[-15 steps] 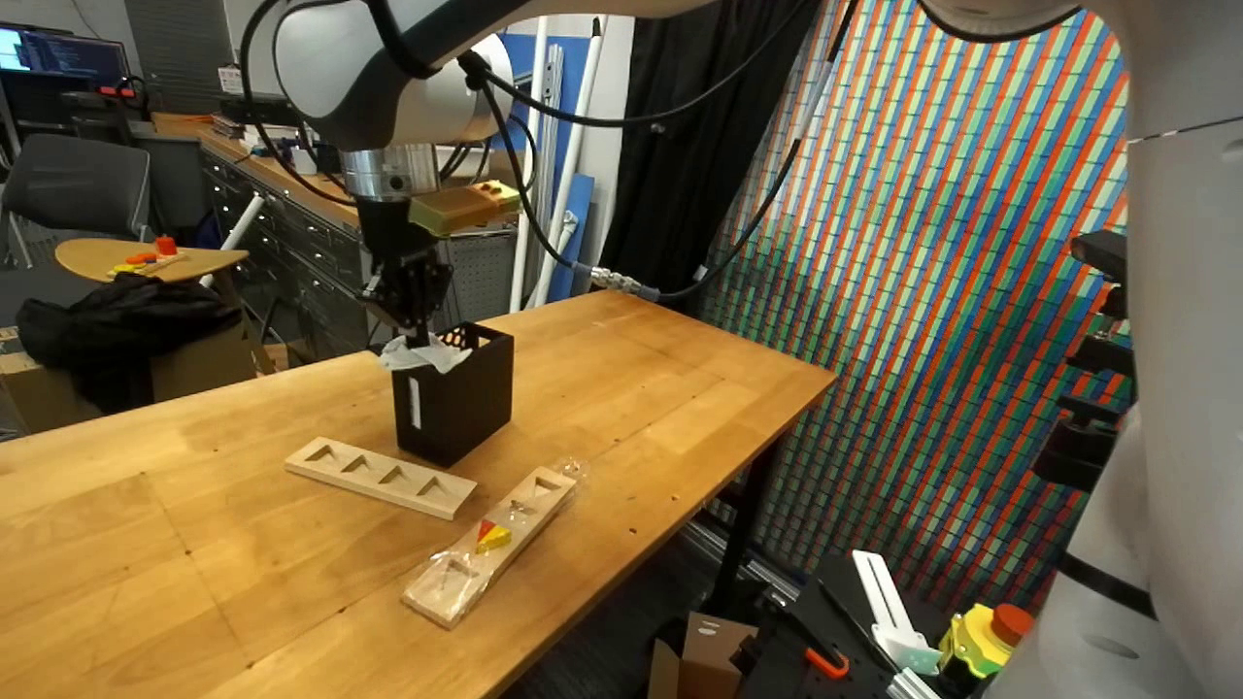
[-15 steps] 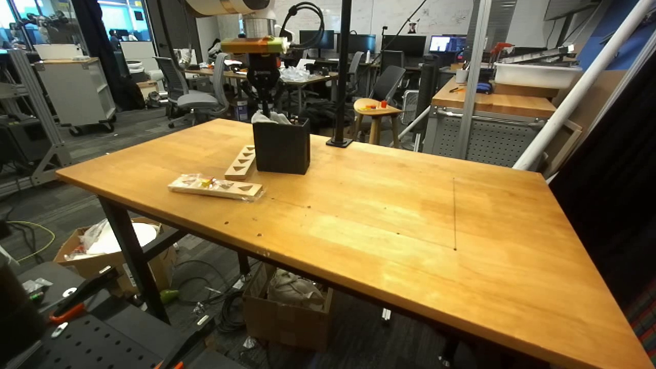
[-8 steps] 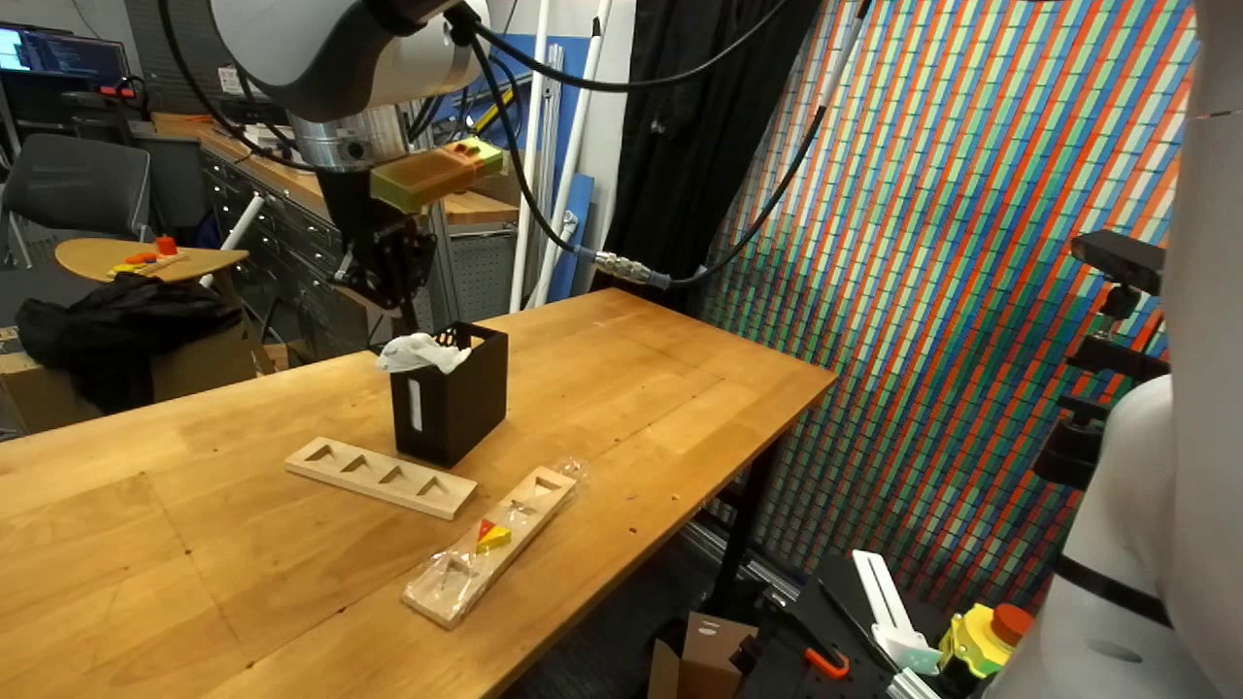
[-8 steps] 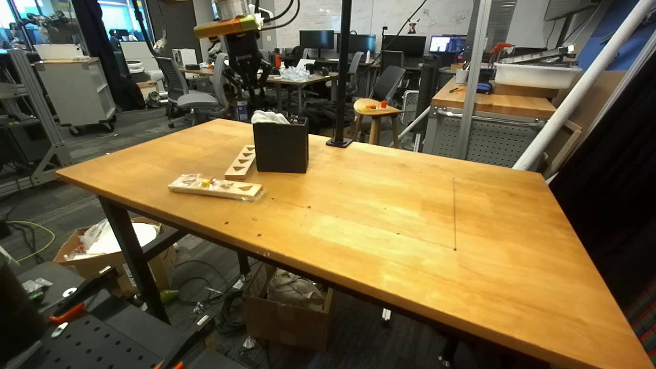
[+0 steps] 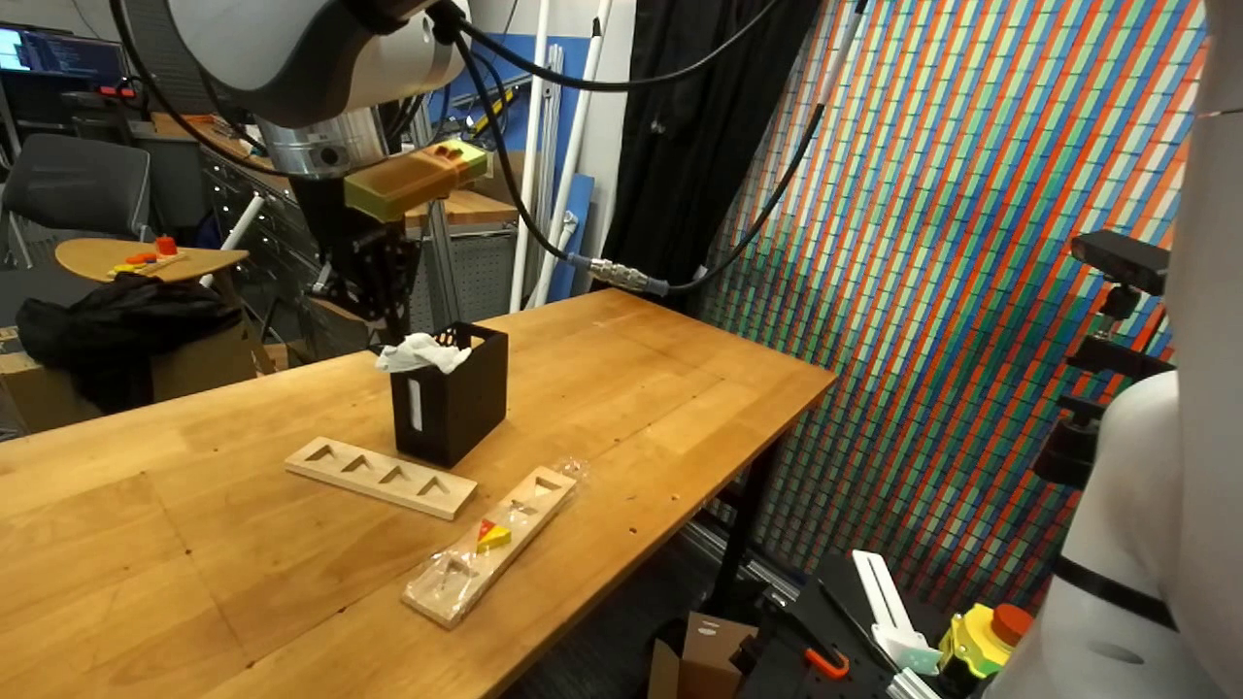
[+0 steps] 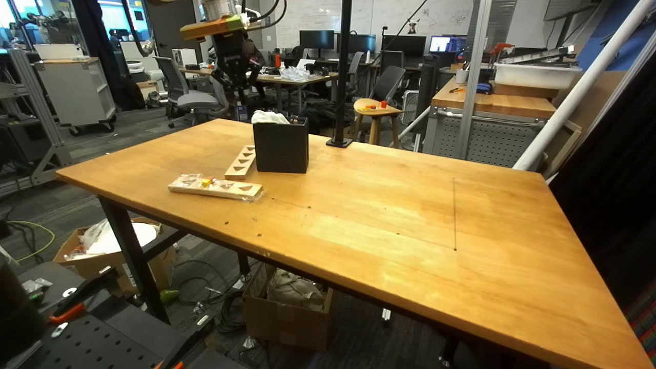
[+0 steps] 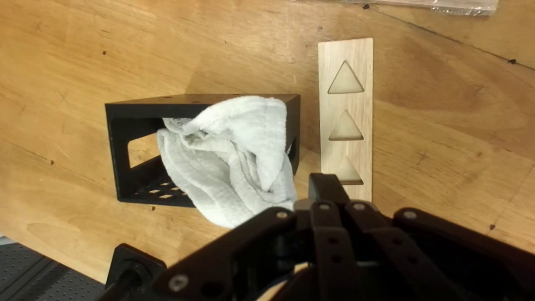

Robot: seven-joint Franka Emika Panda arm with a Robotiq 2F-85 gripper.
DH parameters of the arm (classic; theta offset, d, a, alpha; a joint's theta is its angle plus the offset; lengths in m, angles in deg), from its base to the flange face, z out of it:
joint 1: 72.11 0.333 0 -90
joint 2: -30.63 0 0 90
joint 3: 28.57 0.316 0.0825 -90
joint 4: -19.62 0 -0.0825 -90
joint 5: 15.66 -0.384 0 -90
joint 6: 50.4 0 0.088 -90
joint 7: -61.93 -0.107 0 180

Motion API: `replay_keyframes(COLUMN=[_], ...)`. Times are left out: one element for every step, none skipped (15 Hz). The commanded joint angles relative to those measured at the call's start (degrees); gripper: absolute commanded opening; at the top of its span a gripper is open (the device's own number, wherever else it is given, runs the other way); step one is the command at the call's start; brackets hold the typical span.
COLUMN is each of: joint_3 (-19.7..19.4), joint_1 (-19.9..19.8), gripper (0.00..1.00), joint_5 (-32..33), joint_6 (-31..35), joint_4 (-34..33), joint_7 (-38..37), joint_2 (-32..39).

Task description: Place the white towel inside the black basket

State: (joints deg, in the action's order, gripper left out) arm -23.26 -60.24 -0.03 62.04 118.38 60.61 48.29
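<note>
The towel (image 7: 234, 167) sits bunched in the mouth of the basket (image 6: 282, 148), spilling over its rim; how deep it reaches is hard to tell. Higher than the basket, off its side, the gripper (image 7: 328, 188) has its fingers together, apart from the towel.

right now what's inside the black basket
The white towel sits bunched in one end of the black basket, partly draped outside. Beside it, a perforated wall shows; whatever lies under the towel is covered.
</note>
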Motion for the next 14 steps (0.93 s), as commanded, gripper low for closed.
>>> replay_keyframes(joint_3=[0.22,0.17,0.12,0.12,0.08,0.03,-0.02,-0.05,-0.09,-0.12,-0.14,-0.16,-0.19,-0.22], joint_1=[-0.22,-0.31,-0.41,-0.61,-0.73,-0.89,-1.10,-1.35,-1.54,-1.81,-2.12,-2.38,-2.70,-2.98], gripper=[0.00,0.00,0.00,0.00,0.00,0.00,0.00,0.00,0.00,0.00,0.00,0.00,0.00,0.00], joint_5=[0.68,0.66,0.61,0.36,0.37,0.33,0.26,0.11,0.03,-0.16,-0.39,-0.54,-0.73,-0.84], joint_6=[0.18,0.14,0.09,0.06,0.03,0.02,-0.02,0.07,0.12,0.23,0.31,0.38,0.45,0.60], joint_4=[0.62,0.44,0.24,-0.04,-0.33,-0.55,-0.69,-0.79,-0.84,-0.84,-0.89,-0.90,-0.91,-0.92], joint_7=[-0.57,-0.38,-0.22,0.25,0.48,0.72,1.00,1.32,1.54,1.79,2.10,2.36,2.77,3.00], joint_2=[-0.36,-0.07,0.24,0.51,0.82,1.06,1.19,1.35,1.47,1.56,1.75,1.85,1.98,2.11])
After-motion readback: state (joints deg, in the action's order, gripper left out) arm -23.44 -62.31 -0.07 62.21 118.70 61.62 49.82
